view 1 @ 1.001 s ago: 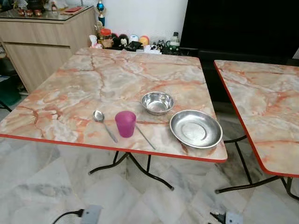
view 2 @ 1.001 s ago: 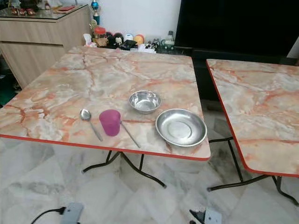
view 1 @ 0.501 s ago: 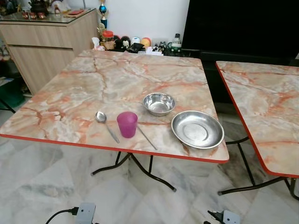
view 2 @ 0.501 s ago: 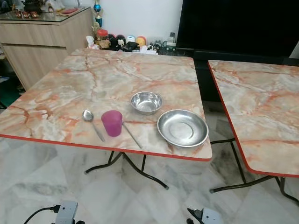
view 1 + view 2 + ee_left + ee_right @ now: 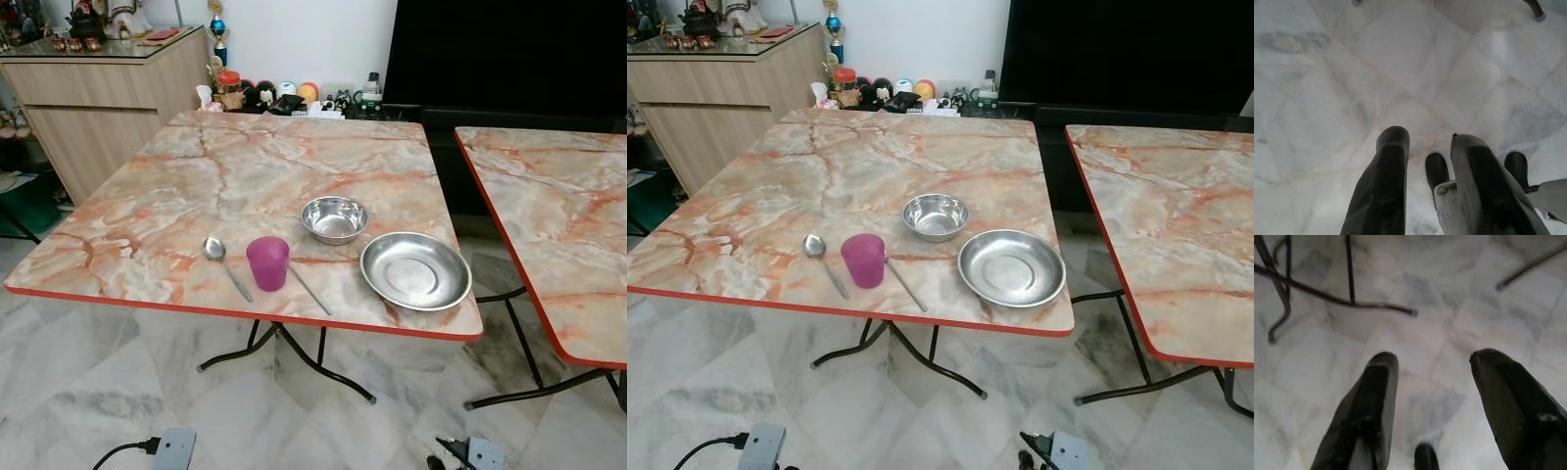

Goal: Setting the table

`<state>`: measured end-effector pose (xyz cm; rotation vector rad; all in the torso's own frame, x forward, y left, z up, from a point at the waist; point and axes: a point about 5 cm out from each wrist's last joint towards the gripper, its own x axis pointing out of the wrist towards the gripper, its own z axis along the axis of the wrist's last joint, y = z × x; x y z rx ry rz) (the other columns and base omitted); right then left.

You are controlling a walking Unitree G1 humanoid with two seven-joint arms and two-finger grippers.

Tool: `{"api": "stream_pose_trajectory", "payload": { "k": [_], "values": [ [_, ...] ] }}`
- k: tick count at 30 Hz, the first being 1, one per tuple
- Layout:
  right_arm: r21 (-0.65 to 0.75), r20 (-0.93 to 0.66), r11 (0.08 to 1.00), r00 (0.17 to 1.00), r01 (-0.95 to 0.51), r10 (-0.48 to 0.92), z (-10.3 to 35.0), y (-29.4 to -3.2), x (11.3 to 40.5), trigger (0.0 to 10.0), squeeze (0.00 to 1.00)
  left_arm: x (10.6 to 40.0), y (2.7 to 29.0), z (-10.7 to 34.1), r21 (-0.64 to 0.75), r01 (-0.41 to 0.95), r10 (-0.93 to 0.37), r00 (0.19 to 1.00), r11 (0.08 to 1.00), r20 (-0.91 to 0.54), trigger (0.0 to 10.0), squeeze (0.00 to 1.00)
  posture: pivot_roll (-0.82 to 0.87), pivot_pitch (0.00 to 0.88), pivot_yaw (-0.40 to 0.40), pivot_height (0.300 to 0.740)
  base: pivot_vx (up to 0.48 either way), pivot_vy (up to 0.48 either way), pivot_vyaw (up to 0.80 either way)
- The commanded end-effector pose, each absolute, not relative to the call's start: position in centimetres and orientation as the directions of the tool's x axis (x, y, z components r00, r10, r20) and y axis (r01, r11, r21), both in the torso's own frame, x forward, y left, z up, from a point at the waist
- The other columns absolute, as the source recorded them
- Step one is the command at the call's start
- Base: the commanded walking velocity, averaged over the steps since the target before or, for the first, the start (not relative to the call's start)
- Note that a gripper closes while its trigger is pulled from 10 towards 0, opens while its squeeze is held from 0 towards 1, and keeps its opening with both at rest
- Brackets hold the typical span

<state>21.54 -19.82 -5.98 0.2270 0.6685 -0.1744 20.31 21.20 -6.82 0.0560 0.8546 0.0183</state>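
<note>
Head views: two marble-patterned surfaces with red edging; the nearer surface (image 5: 196, 186) carries one spoon (image 5: 221, 263), one pink plastic cup (image 5: 267, 262), one small steel bowl (image 5: 334, 217) and one wide, shallow steel plate (image 5: 415, 270), all grouped near its front edge; a thin metal stick (image 5: 310, 289) lies just right of the cup; the spoon's long axis runs from 11 to 5 o'clock, bowl end far; the second surface (image 5: 549, 215) stands at 3 o'clock.

Left wrist view: left hand (image 5: 1425, 142) hangs over the pale marble floor (image 5: 1327, 73), black fingers parted, holding nothing.

Right wrist view: right hand (image 5: 1432, 362) likewise, fingers wide apart and empty, above black metal legs (image 5: 1327, 296).
</note>
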Motion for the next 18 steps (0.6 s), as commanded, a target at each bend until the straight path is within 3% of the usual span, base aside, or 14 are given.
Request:
{"api": "stream_pose_trajectory", "payload": {
  "k": [1,8,15,16,17,18],
  "values": [
    [0.157,-0.502,0.97,0.861,0.184,-0.082,-4.0,-20.0,23.7,10.0,1.0,19.7,21.4,-7.1,0.046,-0.014,0.044,0.648,0.999,-0.761,10.0,0.0,0.01,0.011,-0.035,0.74,0.0,0.0,0.0],
    [0.161,-0.343,0.98,0.938,0.116,-0.055,-2.2,-19.4,24.8,10.0,1.0,19.5,21.4,-7.2,0.045,-0.022,0.049,0.647,0.999,-0.761,10.0,0.0,-0.01,0.025,-0.044,0.74,0.0,0.0,0.0],
    [0.138,-0.201,0.988,0.979,0.068,-0.039,-1.0,-18.8,23.3,10.0,1.0,19.6,21.1,-7.2,0.05,0.001,0.037,0.65,0.999,-0.759,10.0,0.0,-0.02,0.034,-0.048,0.74,0.0,0.0,0.0],
    [0.132,-0.19,0.989,0.981,0.063,-0.037,-0.9,-18.7,23.0,10.0,0.68,19.6,21.2,-7.2,0.052,0.003,0.038,0.65,0.999,-0.759,10.0,0.0,-0.02,0.038,-0.048,0.74,0.0,0.0,0.0],
    [0.127,-0.179,0.99,0.983,0.061,-0.038,-0.8,-18.8,22.8,10.0,0.51,19.6,21.2,-7.2,0.054,0.003,0.039,0.651,0.999,-0.758,10.0,0.0,-0.02,0.038,-0.048,0.74,0.0,0.0,0.0],
    [0.124,-0.172,0.99,0.984,0.06,-0.038,-0.7,-18.8,22.6,10.0,0.51,19.6,21.2,-7.2,0.054,0.002,0.04,0.651,0.999,-0.758,10.0,0.0,-0.02,0.038,-0.048,0.74,0.0,0.0,0.0]
  ]
}}
